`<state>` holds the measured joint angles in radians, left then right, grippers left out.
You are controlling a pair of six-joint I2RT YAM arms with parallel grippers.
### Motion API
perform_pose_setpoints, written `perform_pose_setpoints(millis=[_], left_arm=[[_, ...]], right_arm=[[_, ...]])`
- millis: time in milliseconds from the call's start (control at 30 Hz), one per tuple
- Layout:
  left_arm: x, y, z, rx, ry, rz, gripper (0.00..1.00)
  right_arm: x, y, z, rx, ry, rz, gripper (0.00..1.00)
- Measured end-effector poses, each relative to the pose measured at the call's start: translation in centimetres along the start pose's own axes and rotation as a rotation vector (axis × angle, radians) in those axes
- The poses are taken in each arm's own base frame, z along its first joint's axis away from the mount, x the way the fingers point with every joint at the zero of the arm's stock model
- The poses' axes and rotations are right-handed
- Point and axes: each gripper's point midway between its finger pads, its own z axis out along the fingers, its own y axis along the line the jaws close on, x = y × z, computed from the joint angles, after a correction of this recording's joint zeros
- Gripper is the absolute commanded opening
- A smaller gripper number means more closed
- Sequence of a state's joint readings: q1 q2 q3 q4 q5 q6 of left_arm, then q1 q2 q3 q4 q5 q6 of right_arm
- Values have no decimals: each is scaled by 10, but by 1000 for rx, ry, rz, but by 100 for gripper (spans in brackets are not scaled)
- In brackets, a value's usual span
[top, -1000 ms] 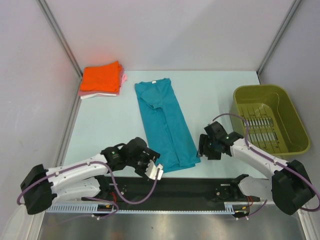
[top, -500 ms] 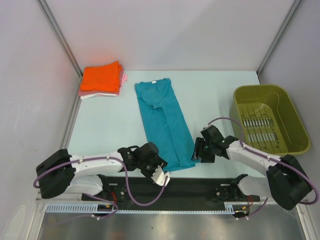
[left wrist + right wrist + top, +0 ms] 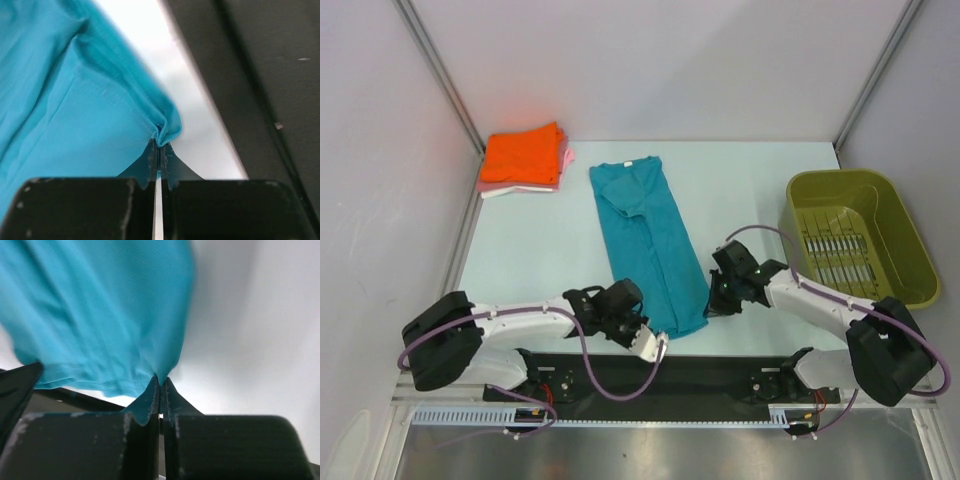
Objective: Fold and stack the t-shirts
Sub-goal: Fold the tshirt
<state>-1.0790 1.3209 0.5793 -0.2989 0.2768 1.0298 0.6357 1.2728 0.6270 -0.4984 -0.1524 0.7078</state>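
A teal t-shirt (image 3: 650, 240) lies lengthwise in the middle of the table, folded into a long narrow strip with its collar at the far end. My left gripper (image 3: 639, 324) is shut on its near left hem corner. In the left wrist view the fingertips (image 3: 160, 145) pinch a bunched fold of teal cloth (image 3: 75, 100). My right gripper (image 3: 711, 305) is shut on the near right corner. In the right wrist view its tips (image 3: 161, 379) clamp the cloth edge (image 3: 100, 315). A folded orange t-shirt (image 3: 523, 155) tops a stack at the far left, over a pink one (image 3: 567, 158) and a white one (image 3: 500, 190).
An olive-green basket (image 3: 840, 178) stands at the right edge of the table. A black strip (image 3: 700, 375) runs along the near edge just behind both grippers. Walls close in the table on the left, right and far sides.
Both grippers moved in to the near hem of the teal t-shirt and went from open to shut on its two corners.
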Motion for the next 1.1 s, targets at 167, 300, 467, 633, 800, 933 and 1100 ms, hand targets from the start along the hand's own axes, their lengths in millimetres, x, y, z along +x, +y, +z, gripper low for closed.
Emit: perform_pose_setpoints(millis=[167, 300, 467, 633, 800, 933, 1100], left_arm=[[14, 39, -24, -84, -26, -235, 0], [31, 87, -55, -215, -68, -424, 0], [67, 119, -79, -305, -79, -635, 0], [100, 158, -81, -338, -73, -799, 0], [138, 184, -81, -387, -60, -945, 0], [164, 191, -82, -422, -23, -1030, 0], [181, 201, -80, -459, 10, -1078, 0]], right_arm=[[-48, 43, -16, -52, -53, -61, 0], [-94, 65, -12, -66, -87, -98, 0], [-146, 76, 13, -54, -90, -109, 0], [-205, 100, 25, -79, -145, -136, 0], [-240, 114, 32, -111, -186, -150, 0], [-257, 114, 45, -116, -184, -146, 0], [-268, 107, 63, -114, -168, -146, 0]])
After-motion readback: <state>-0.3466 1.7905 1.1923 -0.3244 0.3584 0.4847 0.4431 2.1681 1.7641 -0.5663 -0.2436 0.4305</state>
